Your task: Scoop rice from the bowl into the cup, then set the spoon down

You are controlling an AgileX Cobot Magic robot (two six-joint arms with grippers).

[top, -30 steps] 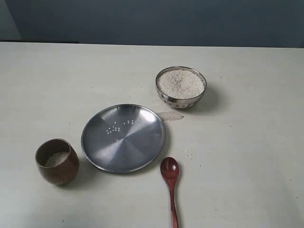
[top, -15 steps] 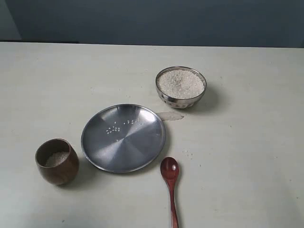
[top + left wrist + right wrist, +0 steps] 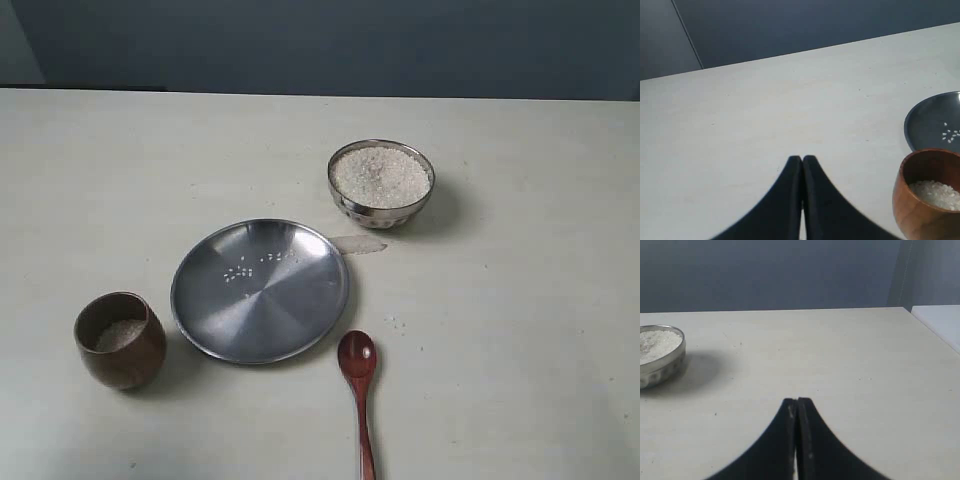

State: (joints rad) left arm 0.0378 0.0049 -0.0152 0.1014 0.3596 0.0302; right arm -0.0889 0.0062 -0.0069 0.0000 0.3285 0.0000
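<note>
A small round steel bowl point(image 3: 381, 207) with a patterned side is set towards the far right of the pale matte counter point(image 3: 520, 330), and it is filled nearly to the rim with off-white uncooked rice point(image 3: 380, 176). A wide flat steel plate point(image 3: 260, 300) with a brushed sheen lies at the middle, with a few stray grains point(image 3: 238, 272) scattered on it. A rounded brown wooden cup point(image 3: 120, 355), holding a little rice, is stood just beside the plate's near left rim. A slim reddish-brown wooden spoon point(image 3: 360, 385) is laid flat just beside the plate's near right rim; its handle is cut off by the picture's lower edge. Broad open counter is left to the right of bowl and spoon. A dark blue-grey wall point(image 3: 320, 45) is seen behind. The left jaws and the right jaws are clenched on nothing above the counter.
</note>
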